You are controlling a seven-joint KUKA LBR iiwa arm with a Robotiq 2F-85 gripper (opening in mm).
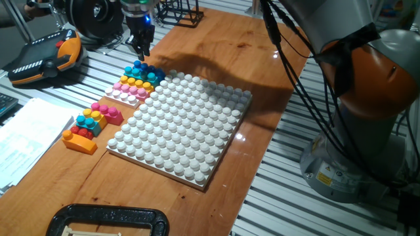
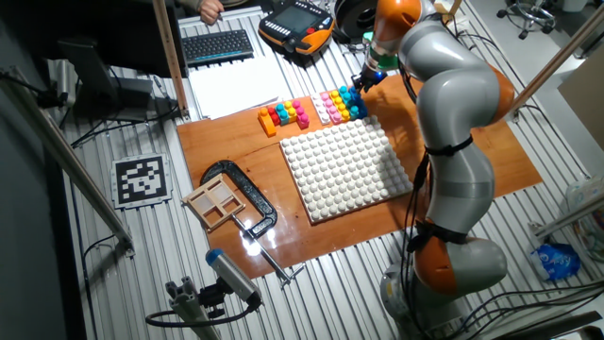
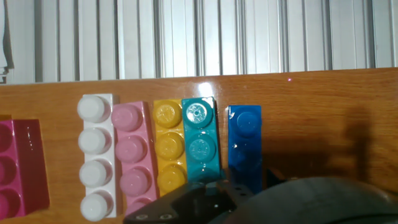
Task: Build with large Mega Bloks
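Several large Mega Bloks lie side by side on the wooden board just beyond the white baseplate point(image 1: 184, 124): dark blue point(image 3: 245, 146), cyan point(image 3: 200, 140), yellow point(image 3: 169, 146), pink point(image 3: 132, 158) and a white one point(image 3: 96, 158). In the fixed view the dark blue brick point(image 1: 146, 68) ends this row. My gripper point(image 1: 142, 51) hangs just above the row's blue and cyan end, with nothing visibly held. In the hand view only its dark body point(image 3: 205, 199) shows at the bottom edge, covering the near ends of the cyan and blue bricks. Its fingers stand part open.
A second cluster of pink, cyan, red and orange bricks point(image 1: 92, 124) sits left of the baseplate, and a magenta brick point(image 3: 22, 165) shows at the hand view's left. A black clamp point(image 2: 247, 194) and a wooden tray point(image 2: 215, 201) lie at the board's front. Papers point(image 1: 29, 134) and a teach pendant point(image 1: 46, 59) lie off the board.
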